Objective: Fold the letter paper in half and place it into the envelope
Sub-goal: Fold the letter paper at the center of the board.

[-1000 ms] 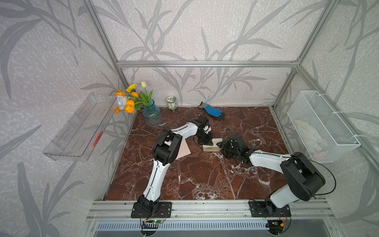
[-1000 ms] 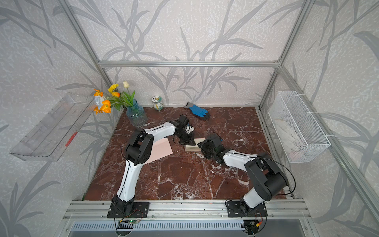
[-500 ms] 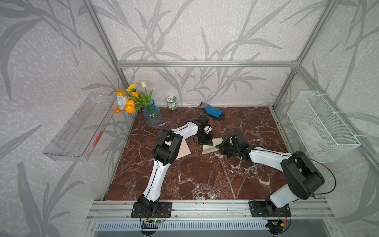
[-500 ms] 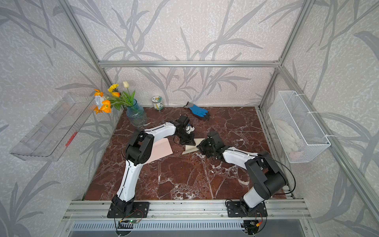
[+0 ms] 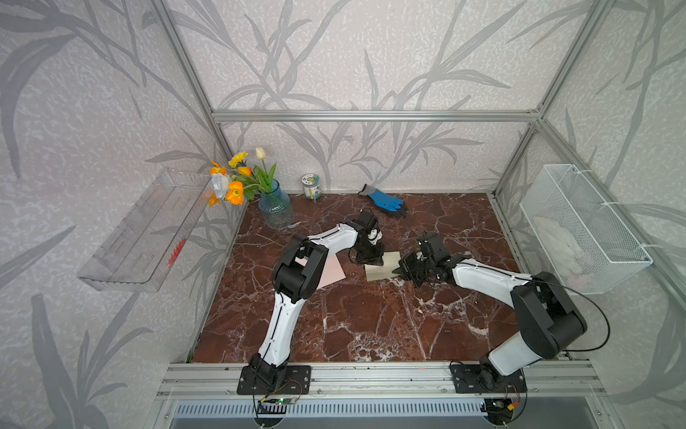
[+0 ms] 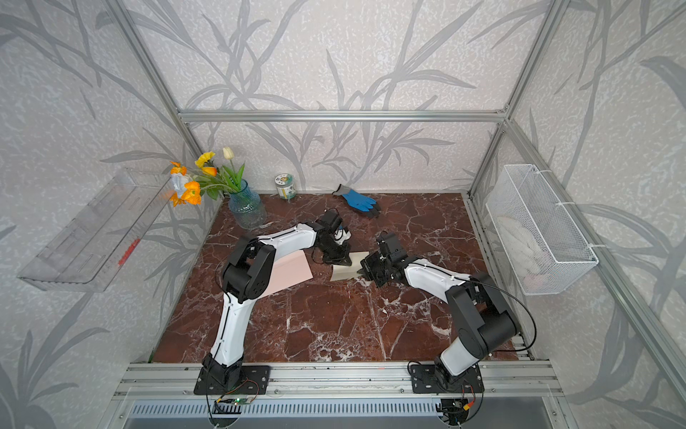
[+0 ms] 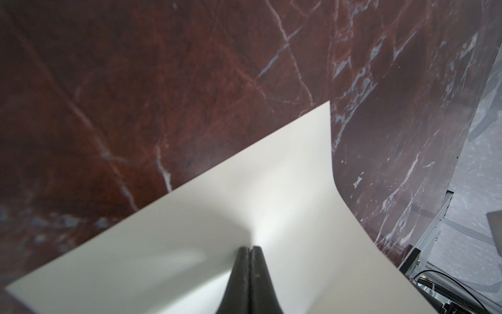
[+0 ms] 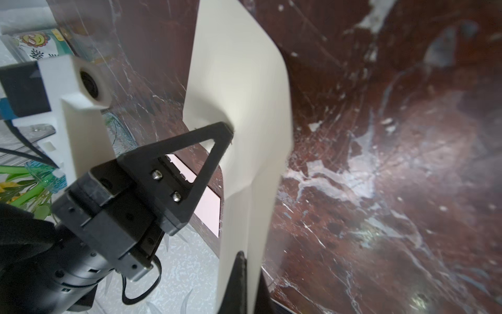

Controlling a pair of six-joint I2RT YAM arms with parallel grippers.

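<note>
Top views: envelope (image 5: 331, 274) half hidden

Cream letter paper (image 5: 382, 268) bowed upward mid-table, pink envelope (image 5: 330, 273) flat — beside it

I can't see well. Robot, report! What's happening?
Both end effectors shut: left pressing letter paper, right pinching its edge. Envelope beside. Nothing blocking.

paper (image 5: 380, 268): mid-table | envelope (image 5: 331, 273): under left arm | glove (image 5: 386, 198): rear
</note>
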